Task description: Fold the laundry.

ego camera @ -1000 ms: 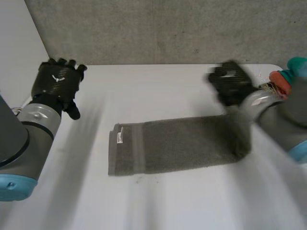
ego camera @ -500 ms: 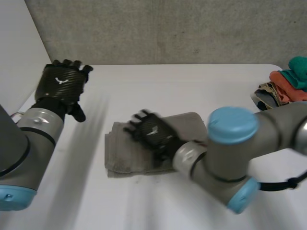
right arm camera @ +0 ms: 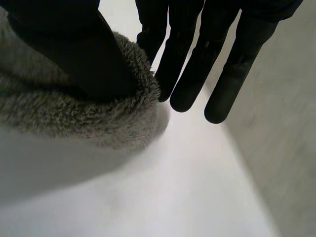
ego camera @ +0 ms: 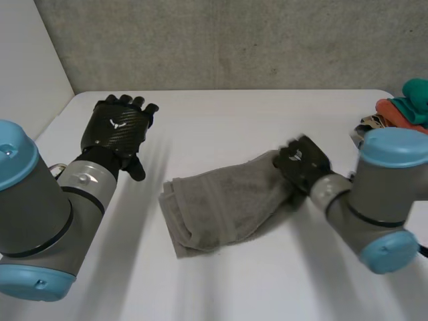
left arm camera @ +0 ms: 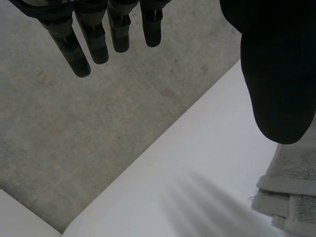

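Observation:
A grey towel (ego camera: 221, 204) lies folded and bunched on the white table (ego camera: 227, 114), running slantwise from the middle toward the right. My right hand (ego camera: 302, 160) is at its right end. In the right wrist view the thumb (right arm camera: 74, 49) presses into the towel's thick folded edge (right arm camera: 74, 111) against the straight fingers (right arm camera: 222, 59), pinching it. My left hand (ego camera: 120, 127) hovers over the table left of the towel, open, its fingers (left arm camera: 84, 44) straight and holding nothing. The towel's left end (left arm camera: 291, 187) lies beyond its thumb.
A pile of coloured clothes (ego camera: 401, 107) sits at the table's far right edge. A grey wall (ego camera: 234, 40) runs behind the table's back edge. Bare table lies in front of and behind the towel.
My right hand swept left across the towel, then came back to its right end. The towel, once a flat strip, now lies doubled and skewed. My left hand drifted right.

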Controlling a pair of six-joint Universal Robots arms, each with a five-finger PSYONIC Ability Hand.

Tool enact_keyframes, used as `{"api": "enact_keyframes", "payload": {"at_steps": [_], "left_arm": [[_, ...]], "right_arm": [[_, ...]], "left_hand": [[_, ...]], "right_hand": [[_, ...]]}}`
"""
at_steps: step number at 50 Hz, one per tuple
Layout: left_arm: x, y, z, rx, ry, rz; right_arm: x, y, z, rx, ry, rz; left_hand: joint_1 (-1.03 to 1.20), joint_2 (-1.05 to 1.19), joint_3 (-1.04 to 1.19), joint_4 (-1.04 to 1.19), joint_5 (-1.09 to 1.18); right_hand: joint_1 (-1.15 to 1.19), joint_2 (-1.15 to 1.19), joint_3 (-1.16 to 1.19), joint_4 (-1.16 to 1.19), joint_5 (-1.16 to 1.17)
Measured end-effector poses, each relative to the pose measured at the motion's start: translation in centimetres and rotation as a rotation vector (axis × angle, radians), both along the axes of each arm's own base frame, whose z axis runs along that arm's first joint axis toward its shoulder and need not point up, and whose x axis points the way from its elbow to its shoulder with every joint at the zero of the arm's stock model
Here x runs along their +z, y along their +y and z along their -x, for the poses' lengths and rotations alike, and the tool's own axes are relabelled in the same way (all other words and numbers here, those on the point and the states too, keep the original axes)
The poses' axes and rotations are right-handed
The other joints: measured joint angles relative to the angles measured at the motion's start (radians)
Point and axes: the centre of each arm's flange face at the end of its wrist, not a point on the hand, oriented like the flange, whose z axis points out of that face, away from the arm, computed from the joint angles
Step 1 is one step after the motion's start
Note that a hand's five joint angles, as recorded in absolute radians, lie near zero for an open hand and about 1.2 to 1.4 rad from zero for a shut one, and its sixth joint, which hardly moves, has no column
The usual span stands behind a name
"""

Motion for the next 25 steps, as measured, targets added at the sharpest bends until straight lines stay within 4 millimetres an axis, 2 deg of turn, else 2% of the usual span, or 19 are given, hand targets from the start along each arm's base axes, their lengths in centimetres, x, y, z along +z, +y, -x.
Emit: {"api": "enact_keyframes", "payload": {"at_steps": [1, 4, 7, 9, 11, 12, 13, 15, 18, 25], "left_arm": [[0.1, 0.0, -0.1, 0.002, 0.001, 0.003], [0.6, 0.0, -0.4, 0.013, 0.008, 0.015], [1.1, -0.2, -0.9, 0.03, 0.013, 0.024], [1.2, -0.3, -1.1, 0.038, 0.014, 0.026], [1.3, -0.4, -1.4, 0.047, 0.015, 0.026], [1.3, -0.4, -1.5, 0.049, 0.015, 0.026], [1.3, -0.5, -1.6, 0.053, 0.016, 0.025], [1.3, -0.5, -1.6, 0.055, 0.021, 0.023], [1.4, -0.6, -1.6, 0.056, 0.042, 0.019], [2.6, -0.8, -0.8, 0.033, 0.179, 0.005]], "right_arm": [[0.5, 0.5, -0.8, 0.027, -0.01, 0.026], [1.7, 3.9, -5.0, 0.193, -0.062, 0.109], [0.8, 8.0, -8.2, 0.369, -0.088, 0.116], [0.0, 9.7, -9.3, 0.44, -0.088, 0.101], [-1.4, 11.6, -10.2, 0.506, -0.081, 0.067], [-1.8, 12.0, -10.4, 0.52, -0.078, 0.054], [-2.3, 12.5, -10.5, 0.531, -0.077, 0.029], [-2.6, 12.8, -10.4, 0.528, -0.084, -0.011], [-2.2, 12.2, -9.8, 0.484, -0.13, -0.075], [3.9, 6.5, -5.4, 0.249, -0.499, -0.277]], "left_hand": [[0.0, 0.0, 0.0, 0.0, 0.0], [0.0, 0.0, 0.0, 0.0, 0.0], [0.0, 0.0, 0.0, 0.0, 0.0], [0.0, 0.0, 0.0, 0.0, 0.0], [0.0, 0.0, 0.0, 0.0, 0.0], [0.0, 0.0, 0.0, 0.0, 0.0], [0.0, 0.0, 0.0, 0.0, 0.0], [0.0, 0.0, 0.0, 0.0, 0.0], [0.0, 0.0, 0.0, 0.0, 0.0], [0.003, 0.0, 0.0, 0.0, 0.0]], "right_hand": [[0.0, 0.0, 0.0, 0.0, 0.001], [0.0, 0.0, 0.0, 0.0, 0.005], [0.0, 0.0, 0.0, 0.0, 0.005], [-0.002, 0.0, 0.0, 0.0, 0.005], [-0.299, -0.354, -0.35, -0.352, -0.348], [-0.398, -0.456, -0.428, -0.43, -0.428], [-0.653, -0.713, -0.7, -0.703, -0.716], [-0.814, -0.889, -0.887, -0.896, -0.893], [-0.855, -0.953, -0.972, -0.982, -0.956], [-0.855, -0.953, -0.973, -0.986, -0.956]]}}
